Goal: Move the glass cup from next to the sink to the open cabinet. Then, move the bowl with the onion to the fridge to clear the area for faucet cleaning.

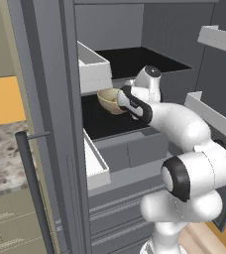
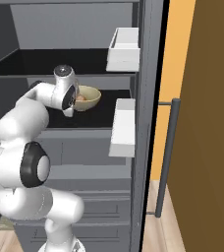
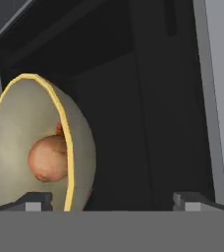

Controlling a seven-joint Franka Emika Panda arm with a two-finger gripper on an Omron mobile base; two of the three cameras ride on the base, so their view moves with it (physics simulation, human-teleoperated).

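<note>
The beige bowl [image 1: 109, 99] [image 2: 89, 97] [image 3: 15, 147] with a yellow rim rests on the dark middle shelf [image 1: 105, 126] [image 2: 94, 118] inside the open fridge. The onion [image 3: 47, 158] [image 2: 81, 98] lies inside it. In the hand view the bowl appears rolled on its side at the left. My gripper [image 3: 114, 199] is open right at the bowl. Its left fingertip [image 3: 35, 201] is in front of the bowl's inside and its right fingertip [image 3: 192, 201] stands well clear over the shelf, so the near rim lies between them unclamped. My forearm reaches into the fridge at shelf height.
Both fridge doors stand open on either side of my arm. White door bins [image 1: 92, 67] [image 1: 96, 166] [image 2: 125, 44] [image 2: 124, 127] jut out close to it, with more bins [image 1: 211, 114] on the other door. A dark door handle [image 1: 30, 188] [image 2: 165, 157] stands outside. Drawers sit below the shelf.
</note>
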